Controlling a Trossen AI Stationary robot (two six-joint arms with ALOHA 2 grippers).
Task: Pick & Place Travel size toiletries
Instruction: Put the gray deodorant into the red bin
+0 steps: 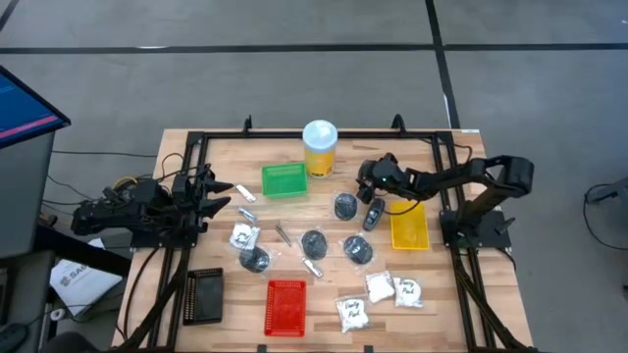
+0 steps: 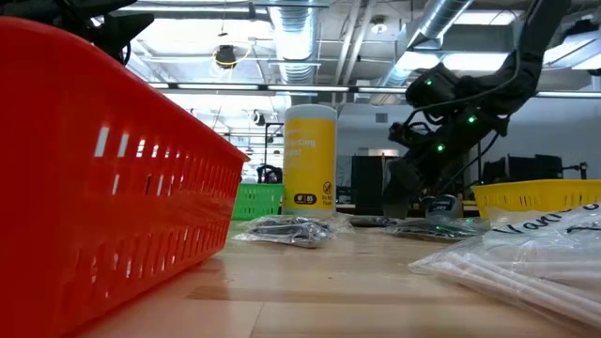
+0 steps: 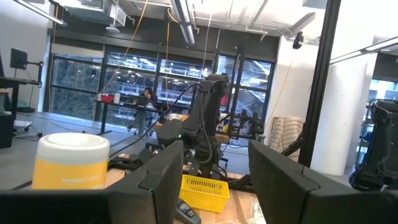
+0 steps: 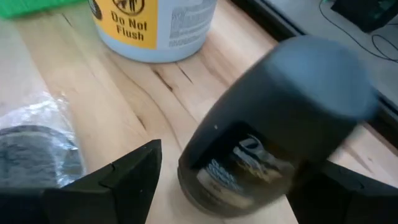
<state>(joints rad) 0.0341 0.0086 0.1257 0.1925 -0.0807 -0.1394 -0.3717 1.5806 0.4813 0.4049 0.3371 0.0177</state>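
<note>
Toiletry bottle (image 4: 273,124), small and dark, is sitting between the right jaws (image 4: 217,171), which are standing released around it beside the yellow jar (image 1: 320,147). Left jaws (image 1: 224,196) are hovering spread, holding nothing, at the counter (image 1: 471,294) edge.

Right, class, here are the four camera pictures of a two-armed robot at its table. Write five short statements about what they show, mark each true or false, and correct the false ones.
1. The yellow jar stands upright beside the green tray. True.
2. The right gripper is over the red tray. False: it is at a small dark bottle near the yellow tray.
3. The right gripper's jaws stand open around the bottle. True.
4. The left gripper holds a white sachet. False: it is open and empty, at the table's left side.
5. The black tray lies in the far right corner. False: near left.
</note>
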